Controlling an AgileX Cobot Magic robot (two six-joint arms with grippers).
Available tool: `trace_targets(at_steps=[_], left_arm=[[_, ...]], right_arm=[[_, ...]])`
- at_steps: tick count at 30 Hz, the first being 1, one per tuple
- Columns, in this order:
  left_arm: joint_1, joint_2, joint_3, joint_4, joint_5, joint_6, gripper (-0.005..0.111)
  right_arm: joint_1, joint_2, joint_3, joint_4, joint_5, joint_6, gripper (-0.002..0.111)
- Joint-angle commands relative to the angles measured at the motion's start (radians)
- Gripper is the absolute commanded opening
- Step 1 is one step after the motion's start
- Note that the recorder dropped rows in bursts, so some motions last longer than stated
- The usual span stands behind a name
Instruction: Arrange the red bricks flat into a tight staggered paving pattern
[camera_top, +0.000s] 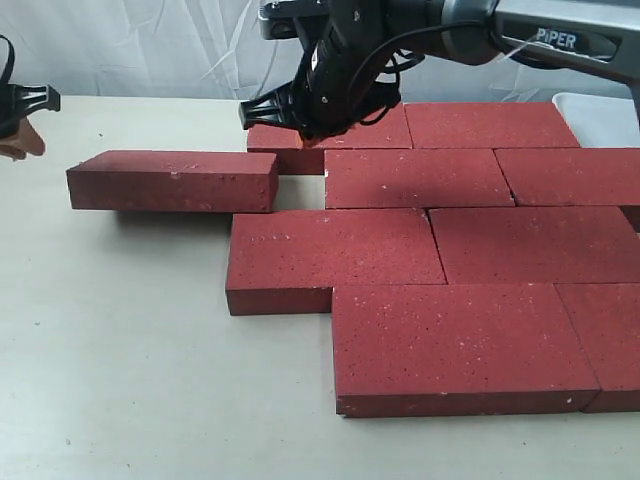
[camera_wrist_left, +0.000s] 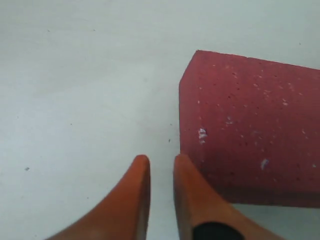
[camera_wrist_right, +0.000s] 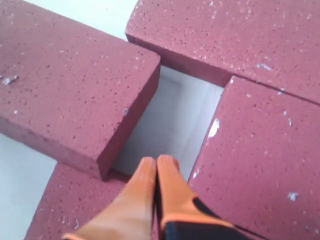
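Note:
Several red bricks (camera_top: 418, 177) lie flat in staggered rows on the right. One loose red brick (camera_top: 172, 180) sits apart at the left, also seen in the left wrist view (camera_wrist_left: 255, 135) and the right wrist view (camera_wrist_right: 75, 85). My right gripper (camera_top: 305, 135) hovers in front of the back-left brick (camera_top: 360, 135). Its fingers are pressed shut on nothing (camera_wrist_right: 158, 161) at the edge of a bare gap (camera_wrist_right: 175, 120) between bricks. My left gripper (camera_top: 18, 148) is at the far left edge. Its fingertips (camera_wrist_left: 161, 162) stand slightly apart over bare table, just beside the loose brick's end.
The pale tabletop (camera_top: 130, 350) stretches across the left and front. The right arm (camera_top: 560, 40) crosses above the back row. A white object (camera_top: 605, 115) sits at the back right. A white backdrop hangs behind the table.

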Motion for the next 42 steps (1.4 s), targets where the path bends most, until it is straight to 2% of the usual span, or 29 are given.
trace_targets(at_steps=[1, 4, 9, 15, 21, 29, 42], left_arm=[[0.006, -0.056, 0.001, -0.02, 0.084, -0.008, 0.0], [0.0, -0.096, 0.005, -0.031, 0.117, -0.002, 0.0], [-0.029, -0.178, 0.069, -0.046, 0.093, 0.028, 0.0], [-0.102, -0.232, 0.172, -0.051, -0.002, 0.053, 0.0], [-0.178, -0.232, 0.27, -0.075, -0.138, 0.098, 0.0], [-0.194, -0.209, 0.349, -0.088, -0.307, 0.098, 0.0], [-0.194, -0.065, 0.351, -0.136, -0.382, 0.098, 0.0]], right_arm=[[-0.003, -0.017, -0.006, 0.034, 0.086, -0.012, 0.0], [-0.003, -0.021, -0.006, 0.071, 0.131, -0.036, 0.0], [0.005, -0.035, -0.006, 0.125, 0.175, -0.077, 0.0], [0.048, -0.04, -0.006, 0.157, 0.173, -0.115, 0.0], [0.075, -0.038, -0.004, 0.159, 0.086, -0.117, 0.0], [0.075, 0.008, -0.004, 0.159, 0.021, -0.117, 0.0], [0.075, 0.096, -0.004, 0.157, -0.113, -0.116, 0.0]])
